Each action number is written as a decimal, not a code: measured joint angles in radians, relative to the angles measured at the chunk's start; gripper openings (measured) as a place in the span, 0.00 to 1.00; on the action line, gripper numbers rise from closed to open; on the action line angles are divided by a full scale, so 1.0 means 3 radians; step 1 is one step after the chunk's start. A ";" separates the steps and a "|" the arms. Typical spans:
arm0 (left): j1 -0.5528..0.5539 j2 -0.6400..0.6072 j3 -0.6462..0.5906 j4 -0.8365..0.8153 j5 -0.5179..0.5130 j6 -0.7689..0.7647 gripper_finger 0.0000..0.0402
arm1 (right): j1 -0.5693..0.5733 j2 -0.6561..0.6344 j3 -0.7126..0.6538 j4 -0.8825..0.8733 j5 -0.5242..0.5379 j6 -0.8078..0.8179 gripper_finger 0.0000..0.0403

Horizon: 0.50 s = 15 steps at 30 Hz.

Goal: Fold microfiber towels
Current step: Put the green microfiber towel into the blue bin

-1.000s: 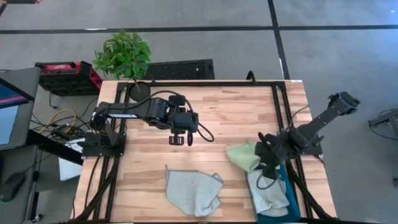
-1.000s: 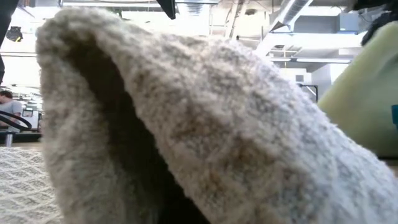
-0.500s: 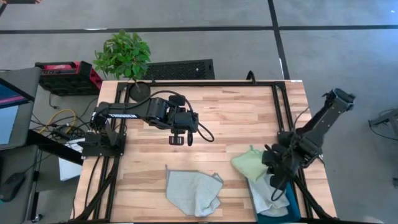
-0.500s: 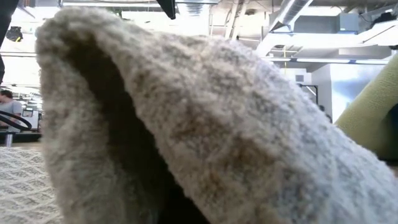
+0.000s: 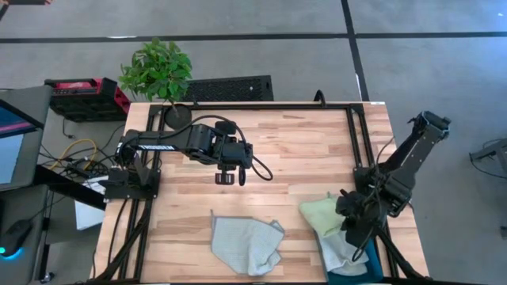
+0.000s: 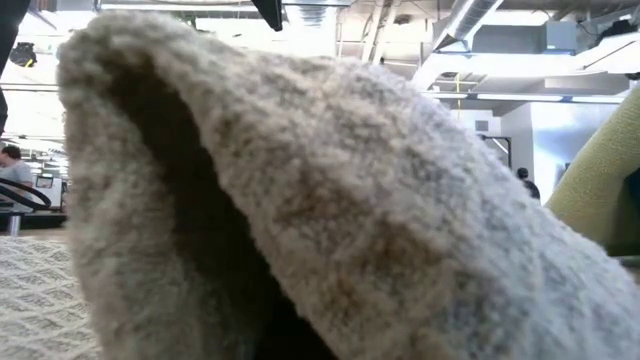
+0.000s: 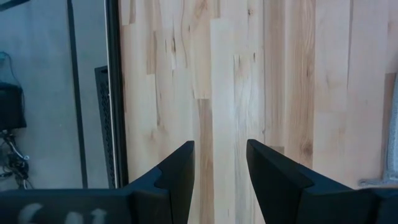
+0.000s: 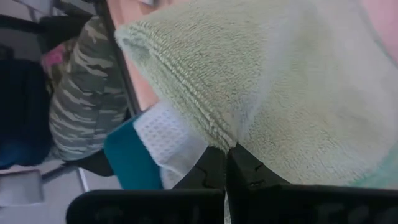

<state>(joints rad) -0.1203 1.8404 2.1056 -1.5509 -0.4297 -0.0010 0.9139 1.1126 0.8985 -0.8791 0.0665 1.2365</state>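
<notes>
**A:** Towels first: where do yours lie, measured from the teal bin [image 5: 358,273]?

**B:** Your light green towel [image 5: 321,214] hangs bunched just beyond the bin's far-left corner, over the wooden table [image 5: 301,150], pinched in your right gripper [image 5: 348,224]. The right wrist view shows those fingers [image 8: 214,168] clenched on the green towel's hemmed edge. A pale grey-blue towel [image 5: 342,252] lies inside the bin, under that gripper. A second grey-blue towel [image 5: 247,245] sits crumpled well left of the bin, close to the table's near edge; in the low view it fills almost the whole picture.

**A:** And your left gripper?

**B:** Your left gripper [image 5: 225,177] hovers far from the bin, up and to the left of it, over bare wood, past the crumpled towel. Its fingers [image 7: 177,171] stand parted, grasping nothing.

**A:** Room to move?

**B:** You have open tabletop between the bin and the left gripper, and the whole far half of the table beyond it. The bin itself sits at the table's near right corner, hard against the black frame rail [image 5: 364,150]. A potted plant [image 5: 158,71] stands at the far left corner, well away from the bin.
</notes>
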 joint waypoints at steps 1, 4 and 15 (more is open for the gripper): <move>0.0001 0.0000 0.0000 0.0000 0.0000 0.0000 0.35 | 0.0017 0.0022 0.0000 0.0057 -0.0020 0.0035 0.03; 0.0001 0.0000 0.0000 0.0000 0.0000 0.0042 0.35 | 0.0105 0.0126 0.0000 0.0244 -0.0054 0.0045 0.03; 0.0001 0.0001 -0.0001 0.0003 0.0001 0.0086 0.35 | 0.0424 0.0704 0.0000 0.0718 -0.0241 0.0515 0.03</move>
<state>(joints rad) -0.1200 1.8408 2.1053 -1.5501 -0.4295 0.0250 1.0410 1.3238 0.8986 -0.6639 -0.0056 1.3909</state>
